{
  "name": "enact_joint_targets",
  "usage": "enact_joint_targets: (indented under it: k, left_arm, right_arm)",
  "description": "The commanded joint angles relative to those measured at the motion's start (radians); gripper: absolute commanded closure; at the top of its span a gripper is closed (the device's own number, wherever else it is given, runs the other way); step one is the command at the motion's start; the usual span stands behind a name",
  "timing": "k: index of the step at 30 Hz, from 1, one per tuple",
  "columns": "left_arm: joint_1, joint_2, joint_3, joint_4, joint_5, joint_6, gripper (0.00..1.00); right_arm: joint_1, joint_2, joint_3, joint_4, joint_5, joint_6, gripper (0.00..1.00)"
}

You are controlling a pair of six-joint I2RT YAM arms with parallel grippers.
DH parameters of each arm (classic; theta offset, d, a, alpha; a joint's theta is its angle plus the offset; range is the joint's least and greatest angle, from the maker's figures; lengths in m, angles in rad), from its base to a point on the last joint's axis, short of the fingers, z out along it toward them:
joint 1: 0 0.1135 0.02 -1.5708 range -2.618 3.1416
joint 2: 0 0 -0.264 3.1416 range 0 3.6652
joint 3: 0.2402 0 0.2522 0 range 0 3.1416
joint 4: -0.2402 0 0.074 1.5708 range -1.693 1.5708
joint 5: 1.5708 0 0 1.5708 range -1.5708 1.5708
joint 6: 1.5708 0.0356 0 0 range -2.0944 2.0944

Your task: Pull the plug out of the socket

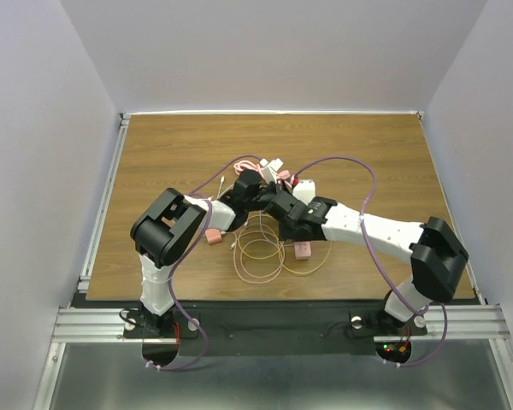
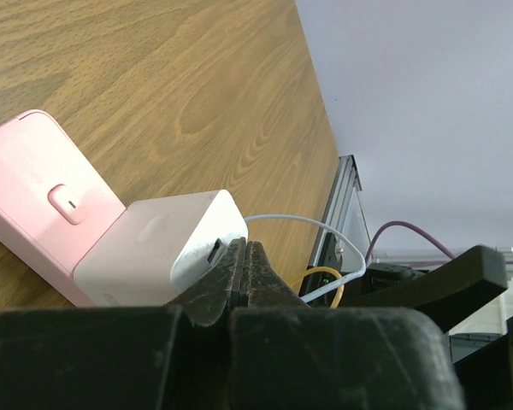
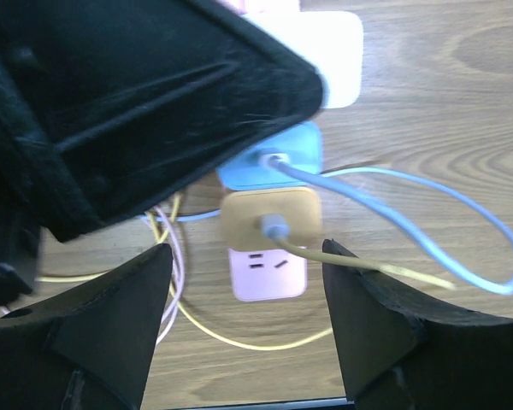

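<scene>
Desk (image 1: 154,154) of brown wood grain carries everything, and your two arms meet over its middle, the left arm (image 1: 167,226) reaching in from one side and the right arm (image 1: 393,235) from the other.

Beneath them lies the long pink plastic power strip (image 3: 268,275), flat on the wood, mostly hidden from the overhead camera by both wrists. Three plugs sit in a row along it. The white cube charger (image 2: 158,243) is farthest from the right wrist, then comes the blue square plug (image 3: 291,154), then the tan square plug (image 3: 269,213). A bare outlet shows at the near end.

Your left pincer (image 2: 244,273) is closed on nothing, its tips just beside the white cube charger's lower corner. Whether they press on it, I cannot tell. Your right pincer (image 3: 246,248) stands wide open above the strip, gripping nothing, with the tan square plug roughly between its fingers.

A pale blue cable (image 3: 427,213) loops from the blue plug, and a thin yellow cable (image 3: 239,337) coils under the strip.

By my reading, you are in the approach, lining up for the grasp, and no plug is out yet. Next you would lower the right pincer around the tan plug's sides and close firmly. Then pull straight up along the pins while the left holds the strip down. Keep the cables out of the closing fingers.
</scene>
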Motion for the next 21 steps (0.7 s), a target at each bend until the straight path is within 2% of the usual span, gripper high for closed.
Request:
enact_joint_targets:
  k: [1, 15, 21]
  left_arm:
    - [0.005, 0.043, -0.036, -0.202, 0.002, 0.060, 1.00]
    - [0.005, 0.040, -0.027, -0.223, 0.005, 0.066, 1.00]
    - [0.005, 0.043, -0.024, -0.225, 0.002, 0.063, 1.00]
  right_arm:
    - [-0.011, -0.057, -0.028, -0.006, 0.065, 0.011, 0.25]
    - [-0.054, -0.059, -0.053, -0.029, 0.069, 0.023, 0.23]
    - [-0.059, -0.014, -0.007, 0.013, 0.056, -0.035, 0.23]
